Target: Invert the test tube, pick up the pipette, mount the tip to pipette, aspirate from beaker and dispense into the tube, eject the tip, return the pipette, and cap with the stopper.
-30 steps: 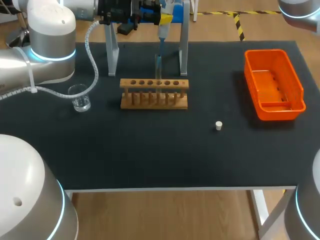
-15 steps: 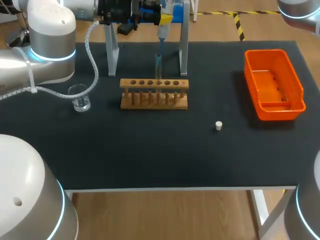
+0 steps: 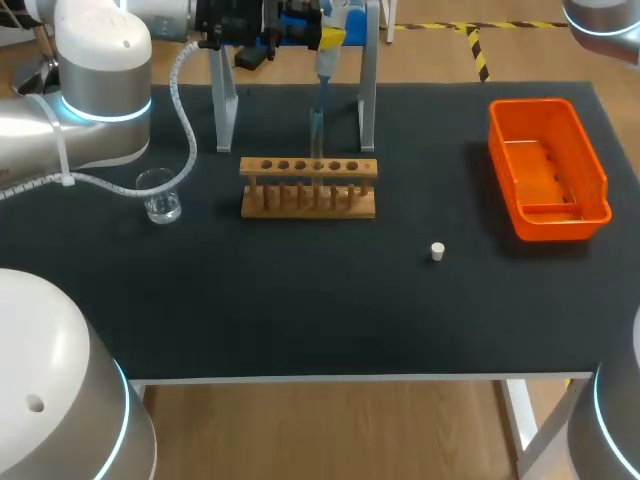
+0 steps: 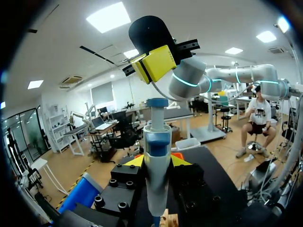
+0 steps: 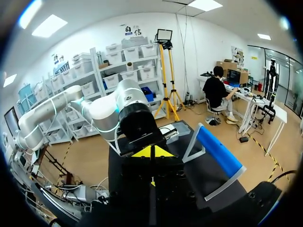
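Waiting to the right of the wooden rack (image 3: 308, 187) lay the white stopper (image 3: 437, 251), presumably saved for capping. Over the rack's test tube (image 3: 316, 132), the left gripper (image 4: 156, 161) clamped the pipette (image 4: 156, 142) upright, likely for dispensing. Clear of the rack, the right gripper (image 5: 152, 152) was closed, empty.

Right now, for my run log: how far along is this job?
Looks done: the pipette is picked up, clamped in the left gripper. In hand: its tip reaches down at the rack, apparently dispensing. Left: ejecting the tip, returning the pipette, capping; the stopper lies loose on the table.
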